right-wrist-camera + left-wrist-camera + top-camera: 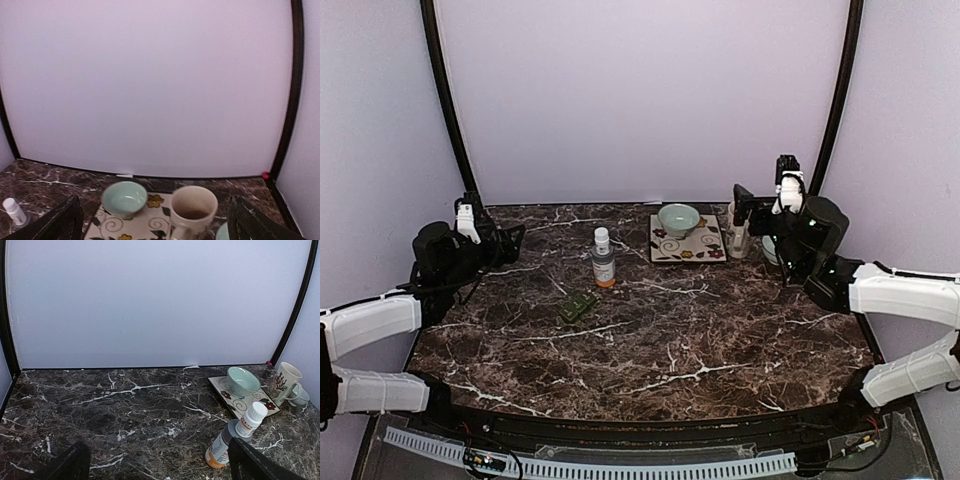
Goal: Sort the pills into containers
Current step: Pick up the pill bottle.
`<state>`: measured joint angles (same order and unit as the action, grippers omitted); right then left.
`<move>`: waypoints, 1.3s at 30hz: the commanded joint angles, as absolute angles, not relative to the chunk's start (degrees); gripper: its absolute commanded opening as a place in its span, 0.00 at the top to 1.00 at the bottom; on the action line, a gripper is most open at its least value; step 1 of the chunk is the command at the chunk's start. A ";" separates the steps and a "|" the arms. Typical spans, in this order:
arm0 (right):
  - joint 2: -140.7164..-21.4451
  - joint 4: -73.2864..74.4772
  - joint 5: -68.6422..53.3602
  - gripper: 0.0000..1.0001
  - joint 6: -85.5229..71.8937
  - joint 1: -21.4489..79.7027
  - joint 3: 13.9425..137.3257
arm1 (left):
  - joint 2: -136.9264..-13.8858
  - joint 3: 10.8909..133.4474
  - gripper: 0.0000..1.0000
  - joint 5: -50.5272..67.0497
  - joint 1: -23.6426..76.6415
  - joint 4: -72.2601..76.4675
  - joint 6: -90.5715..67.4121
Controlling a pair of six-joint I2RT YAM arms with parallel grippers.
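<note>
Pre-grasp: left pincer and right pincer are both spread wide, holding nothing, up at the table's far corners. The pill box lies left of centre, near the capped bottle; no loose pills visible. Next I'd expect one arm to come in to uncap the bottle or open the box lids.

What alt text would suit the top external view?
The robot's left arm and right arm flank a dark marble table. On it are a white-capped amber bottle, a small green pill box, and a pale green bowl on a floral plate.
</note>
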<state>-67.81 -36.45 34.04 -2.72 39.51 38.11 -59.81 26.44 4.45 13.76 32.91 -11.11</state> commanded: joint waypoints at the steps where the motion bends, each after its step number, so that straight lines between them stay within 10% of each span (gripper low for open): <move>1: -71.85 -43.33 14.97 0.00 3.59 40.72 44.92 | -59.03 28.70 0.01 5.44 16.96 31.78 -10.09; 7: -83.41 -41.17 -10.89 0.01 -2.41 41.02 57.95 | -61.41 30.42 0.01 5.60 21.59 30.50 -6.95; 19: -95.44 -30.74 -0.31 0.00 -4.19 48.18 75.29 | -58.47 28.57 0.04 3.63 24.30 31.07 -6.57; 26: -99.98 -40.56 -24.11 0.01 -16.88 44.02 77.84 | -57.16 29.33 0.04 1.57 24.30 28.33 -5.66; 28: -103.25 -44.26 -26.95 0.14 -22.63 42.35 79.15 | -56.37 29.11 0.04 0.72 24.30 27.94 -5.69; 39: -113.24 3.41 2.03 0.25 -7.14 48.86 105.01 | -56.34 27.68 0.06 -0.14 24.70 28.05 -7.08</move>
<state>-110.39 -12.93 -7.14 -10.50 46.57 97.67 -56.88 28.56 0.71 24.29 28.32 -6.55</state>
